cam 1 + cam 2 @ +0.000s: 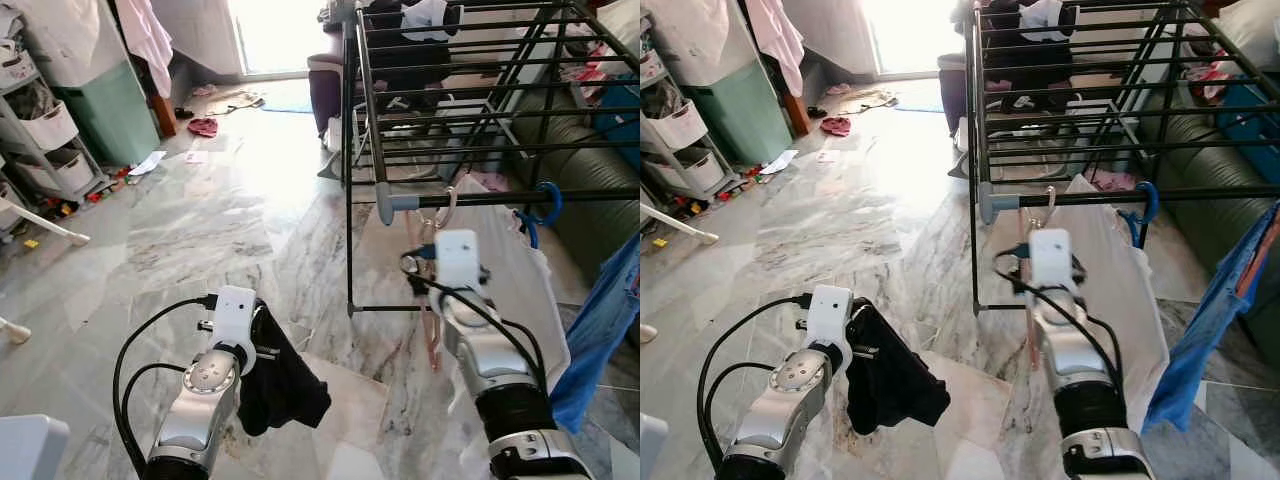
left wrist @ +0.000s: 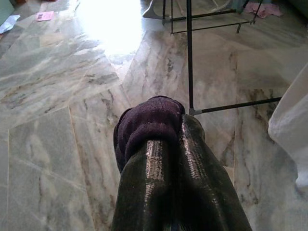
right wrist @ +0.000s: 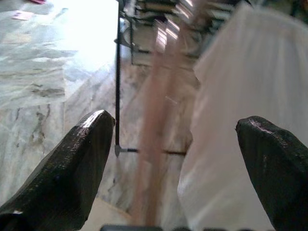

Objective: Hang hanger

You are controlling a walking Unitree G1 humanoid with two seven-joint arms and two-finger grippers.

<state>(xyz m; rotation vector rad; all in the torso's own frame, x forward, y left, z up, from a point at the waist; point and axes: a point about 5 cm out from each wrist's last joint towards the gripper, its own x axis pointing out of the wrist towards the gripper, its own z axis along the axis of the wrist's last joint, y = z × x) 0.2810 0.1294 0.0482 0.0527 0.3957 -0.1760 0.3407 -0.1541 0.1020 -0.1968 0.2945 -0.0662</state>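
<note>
The hanger [image 1: 436, 290], a pinkish one beside a white garment [image 1: 1110, 270], already hangs by its metal hook from the front rail of the black drying rack [image 1: 470, 150], and the right gripper [image 3: 178, 168] sits just below that rail with its fingers spread wide apart, the hanger's blurred arm passing between them without being squeezed. The left gripper [image 2: 166, 144] is held low over the marble floor [image 1: 220, 240], its two fingers pressed together on a dark cloth [image 1: 280, 380] (it droops in folds beside the wrist). A blue garment [image 1: 600, 330] hangs further right on the rack.
</note>
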